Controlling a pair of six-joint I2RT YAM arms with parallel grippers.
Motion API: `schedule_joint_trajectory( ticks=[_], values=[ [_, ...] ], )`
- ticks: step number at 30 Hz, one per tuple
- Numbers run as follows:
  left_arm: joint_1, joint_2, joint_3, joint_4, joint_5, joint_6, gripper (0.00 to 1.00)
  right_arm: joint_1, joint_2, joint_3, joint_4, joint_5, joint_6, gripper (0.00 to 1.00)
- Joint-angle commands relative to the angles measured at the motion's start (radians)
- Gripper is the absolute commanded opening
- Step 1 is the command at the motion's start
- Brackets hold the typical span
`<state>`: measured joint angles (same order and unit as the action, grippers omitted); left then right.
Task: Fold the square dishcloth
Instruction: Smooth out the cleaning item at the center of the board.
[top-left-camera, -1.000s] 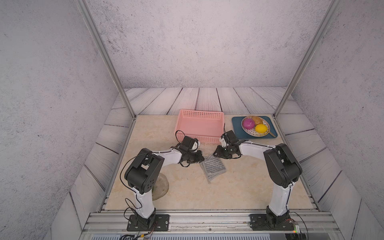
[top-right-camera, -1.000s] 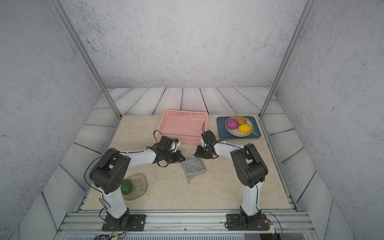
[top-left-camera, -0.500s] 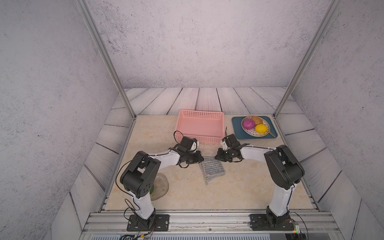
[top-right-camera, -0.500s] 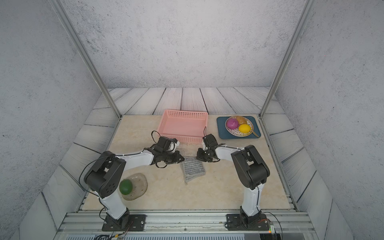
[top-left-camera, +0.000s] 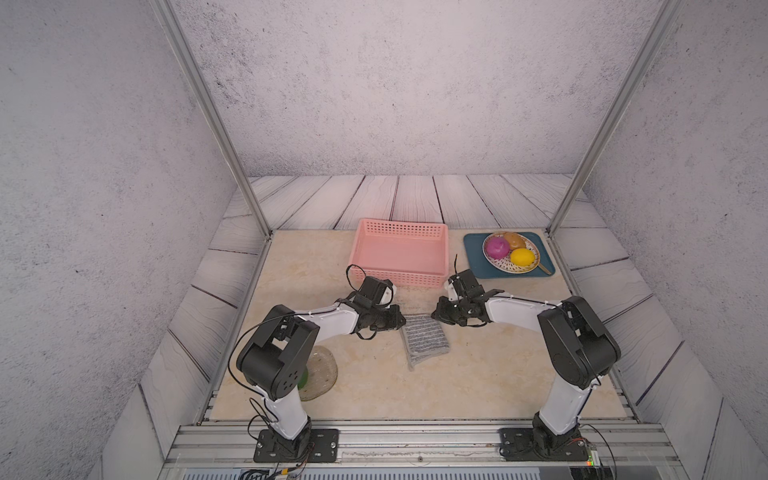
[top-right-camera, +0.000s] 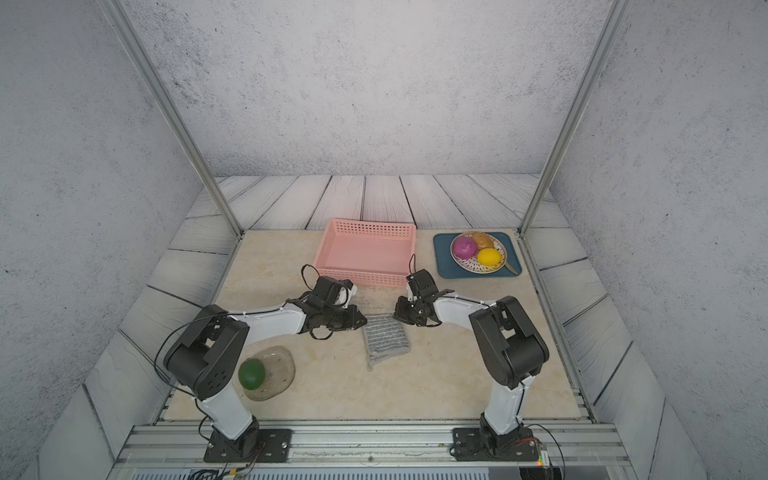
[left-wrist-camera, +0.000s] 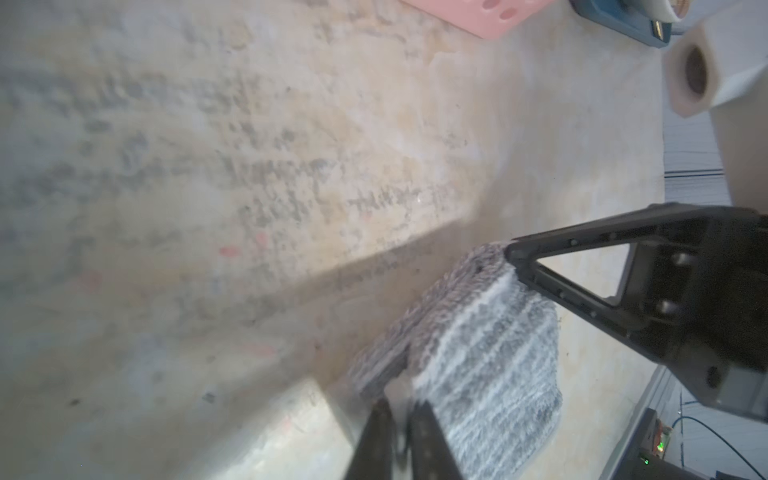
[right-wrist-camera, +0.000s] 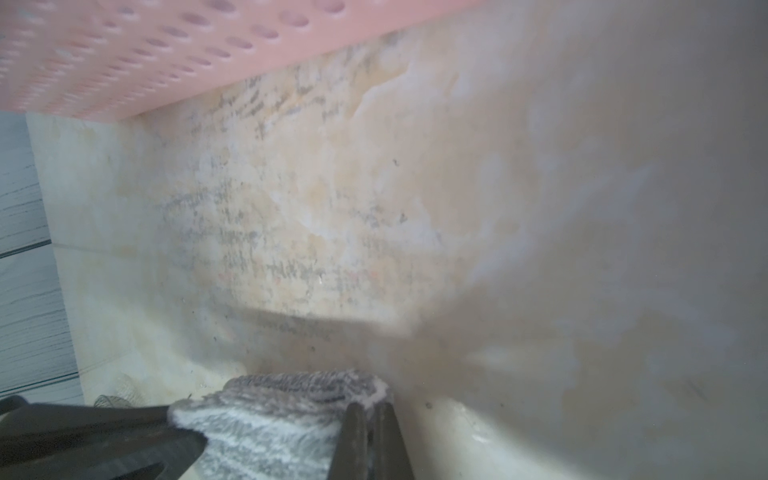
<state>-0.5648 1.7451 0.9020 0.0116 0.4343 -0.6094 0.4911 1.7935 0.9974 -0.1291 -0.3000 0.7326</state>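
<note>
Beige tabletop (top-left-camera: 478, 374) is occupied by the square dishcloth (top-left-camera: 426, 338), laid doubled between both grippers. Since a second ago the right gripper (top-left-camera: 435, 312) has been clamped onto the corner beside it, while the left gripper (top-left-camera: 400, 321) has been slightly parted; its hold cannot be judged. Another fold seems prepared. Both forearms are stretched low, wrists angled inward.

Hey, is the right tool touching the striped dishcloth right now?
Touching. The right wrist view shows the right tool shut on a corner of the square dishcloth, with the fabric pressed against its tips.
</note>
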Motion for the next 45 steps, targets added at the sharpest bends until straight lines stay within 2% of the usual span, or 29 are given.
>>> schedule_joint_trajectory(
  ticks=[1,4,8,11,14,17,23,30,34,41,45],
  values=[
    [0.005,0.041,-0.021,-0.009,-0.045,0.012,0.3,-0.007,-0.011,-0.018,-0.012,0.048,0.003,0.06],
    [0.005,0.057,-0.026,0.013,-0.041,0.002,0.33,-0.008,-0.013,-0.021,-0.016,0.057,-0.003,0.14],
    [0.005,0.06,-0.028,0.012,-0.051,0.008,0.33,-0.007,-0.024,-0.03,-0.024,0.073,-0.014,0.19],
    [0.005,0.071,-0.028,0.03,-0.038,0.007,0.29,-0.007,-0.039,-0.032,-0.038,0.095,-0.027,0.27],
    [0.005,0.089,-0.018,0.058,-0.012,0.001,0.22,-0.006,-0.057,-0.03,-0.059,0.124,-0.04,0.28],
    [0.005,0.112,0.004,0.081,0.011,0.002,0.15,-0.007,-0.09,-0.033,-0.079,0.141,-0.055,0.28],
    [0.005,0.122,0.031,0.103,0.03,-0.006,0.11,-0.005,-0.153,-0.054,-0.116,0.174,-0.068,0.29],
    [-0.004,-0.048,-0.012,0.019,-0.111,0.017,0.12,0.002,-0.244,-0.102,-0.118,0.129,-0.059,0.26],
    [-0.044,-0.124,0.009,-0.014,-0.153,0.063,0.13,0.009,-0.273,-0.125,-0.09,0.076,-0.036,0.23],
    [-0.097,-0.023,0.094,0.002,-0.062,0.12,0.21,0.018,-0.223,-0.144,-0.03,0.025,-0.003,0.19],
    [-0.097,0.064,0.121,0.009,-0.058,0.139,0.21,0.019,-0.172,-0.15,-0.002,0.015,0.004,0.18]
  ],
)
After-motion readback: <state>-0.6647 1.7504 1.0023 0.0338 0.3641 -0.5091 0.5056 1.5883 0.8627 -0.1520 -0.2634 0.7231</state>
